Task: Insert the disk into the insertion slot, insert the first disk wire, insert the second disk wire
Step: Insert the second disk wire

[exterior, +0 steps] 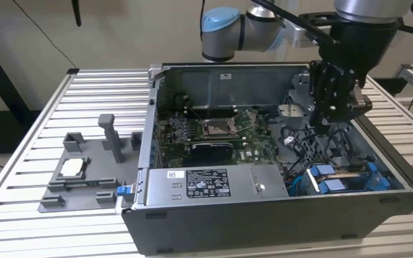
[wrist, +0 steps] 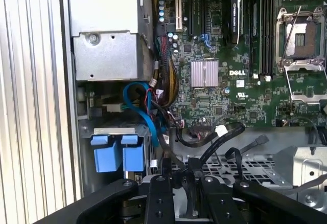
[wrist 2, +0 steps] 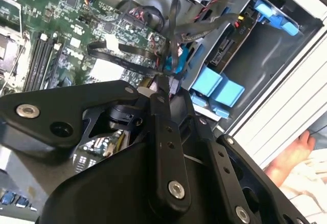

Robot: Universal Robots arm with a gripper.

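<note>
We find the silver-grey hard drive in its bright blue plastic carrier seated inside the grey sheet-metal drive cage, at four o'clock in the open computer case in the exterior view. The black pincer hangs at the drive's twelve o'clock among cables. It is slightly open.

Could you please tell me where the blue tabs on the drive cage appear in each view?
Exterior view: blue tabs low in the case, toward the exterior view's right.
Second wrist view: blue tabs near the pale case wall.
First wrist view: blue tabs beside the blue cable.
Shared landmark: the green motherboard.
</note>
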